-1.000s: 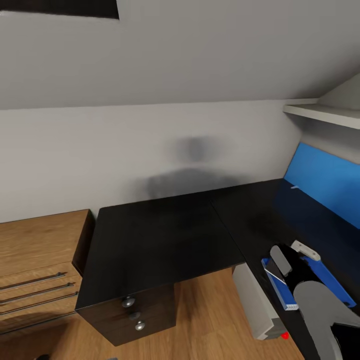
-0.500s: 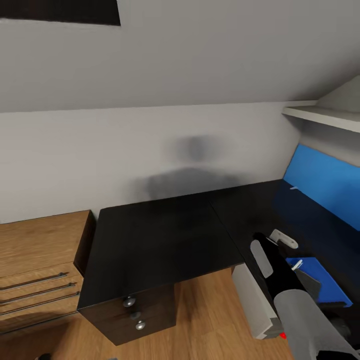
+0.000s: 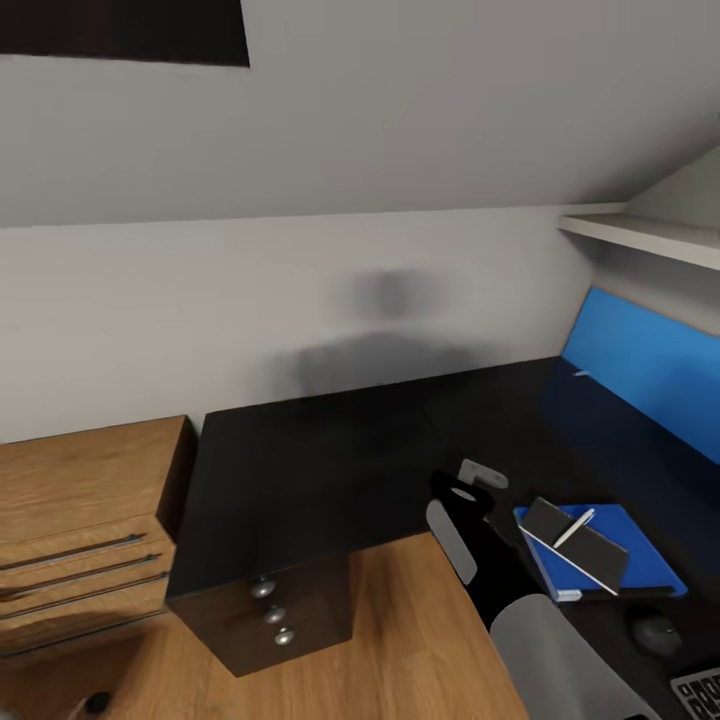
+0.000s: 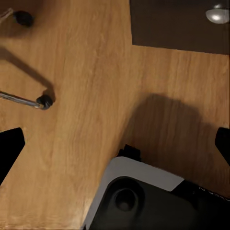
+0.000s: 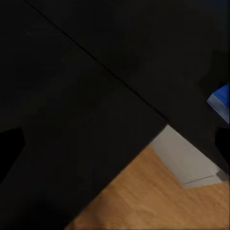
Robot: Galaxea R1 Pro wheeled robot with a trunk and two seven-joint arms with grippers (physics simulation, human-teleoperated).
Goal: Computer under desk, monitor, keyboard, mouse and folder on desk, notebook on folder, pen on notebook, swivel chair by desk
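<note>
So at this point your right gripper point(image 3: 462, 492) hung over the long matte-black desk point(image 3: 330, 470) with its fingers spread wide and nothing between them. The stack looked sorted. The flat bright blue folder point(image 3: 640, 560) lay on the desk just beside that gripper. The thin dark grey notebook point(image 3: 590, 550) sat on top of it, and the short white-silver pen point(image 3: 573, 528) lay slanted across the notebook. The small rounded black mouse point(image 3: 655, 632) sat near the folder's front edge, with a corner of the silver-framed, dark-keyed keyboard point(image 3: 700, 690) beside it. In the right wrist view you could see the pale grey boxy computer point(image 5: 184, 160) tucked under the desktop.

Your left gripper point(image 4: 115, 146) was down low over the light wood plank floor point(image 4: 86, 72), also spread apart and empty. I'd guess the thin metal leg ending in a black castor point(image 4: 44, 100) belonged to the swivel chair, though I couldn't be sure. The black drawer cabinet with the round silver knob point(image 4: 218, 13) was close by there too.

My read was that the chair was the job left. To do it well, you needed to lift the right arm straight up and clear before turning. That stack was loose, and one brush from the forearm could have rolled the pen off. You'd also want to grab the chair by something solid like the back or an armrest, and roll it in slowly so it didn't bump the desk.
</note>
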